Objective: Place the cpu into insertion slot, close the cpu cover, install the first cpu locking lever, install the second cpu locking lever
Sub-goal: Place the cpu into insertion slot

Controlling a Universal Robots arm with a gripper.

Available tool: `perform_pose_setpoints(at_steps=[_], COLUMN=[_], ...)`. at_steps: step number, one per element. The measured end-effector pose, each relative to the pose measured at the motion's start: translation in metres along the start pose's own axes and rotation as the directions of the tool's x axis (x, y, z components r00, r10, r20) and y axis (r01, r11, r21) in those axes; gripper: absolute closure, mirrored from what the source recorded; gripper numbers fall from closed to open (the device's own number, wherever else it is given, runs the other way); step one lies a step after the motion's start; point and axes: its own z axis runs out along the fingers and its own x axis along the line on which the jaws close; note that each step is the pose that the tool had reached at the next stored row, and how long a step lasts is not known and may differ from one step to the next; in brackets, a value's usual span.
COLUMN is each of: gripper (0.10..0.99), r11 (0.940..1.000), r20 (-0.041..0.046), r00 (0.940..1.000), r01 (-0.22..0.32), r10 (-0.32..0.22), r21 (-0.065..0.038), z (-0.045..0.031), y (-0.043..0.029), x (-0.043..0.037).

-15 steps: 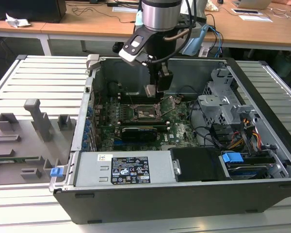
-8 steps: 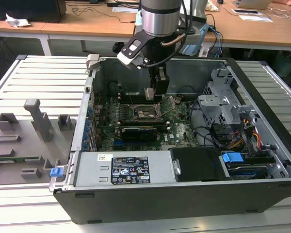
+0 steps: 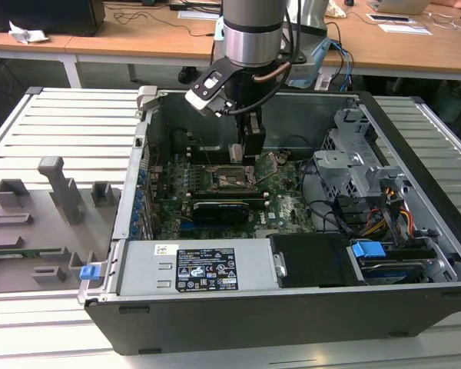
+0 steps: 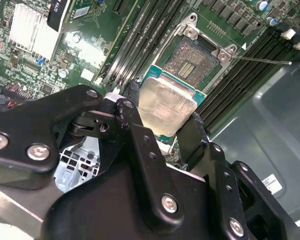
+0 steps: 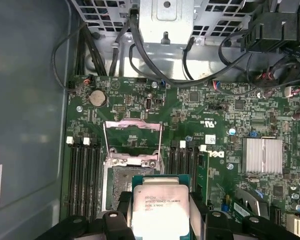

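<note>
Broadly, computer case point(image 3: 292, 315): lies open on the table, and the arm reaches down into it, so there is little room to swing.
Motherboard point(image 3: 284, 207): flat on the case floor; in the exterior view the drive cage point(image 3: 353, 165) stands at 3 o'clock from the socket.
Gripper point(image 3: 244, 160): hangs at 12 o'clock from the socket in the exterior view, its claw closed to chip width and pinching the cpu by two opposite edges.
Cpu cover point(image 5: 133, 124): swung up and open, just beside the descent path. A finger brushing it could knock it down onto the socket.
Insertion slot point(image 5: 121, 182): bare and uncovered, with its contact field exposed.
Cpu point(image 4: 167, 107): held clear of the slot and only partly over it, and it looks skewed to the frame in the second wrist view. Lowered like this it could land crooked and bend contacts — or slip from so narrow an edge grip.
Locking lever point(image 4: 262, 60): a thin rod, apparently one of the levers, lying out to the side of the slot, where it might snag.
</note>
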Motion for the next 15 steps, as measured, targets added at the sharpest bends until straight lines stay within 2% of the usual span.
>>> perform_pose_setpoints(at_steps=[6, 12, 15], gripper=[0.545, 0.545, 0.545], r11=[1.0000, 1.0000, 0.9994], r20=[0.0000, 0.0000, 0.0024], r00=[1.0000, 1.0000, 0.9994], r01=[0.000, -0.003, -0.035], r10=[0.000, 0.003, 0.035], r21=[0.000, 0.000, 0.000], z=[0.0046, 0.0172, 0.0211], y=[-0.0009, -0.0016, -0.0019], x=[0.0002, 0.0054, 0.0061])
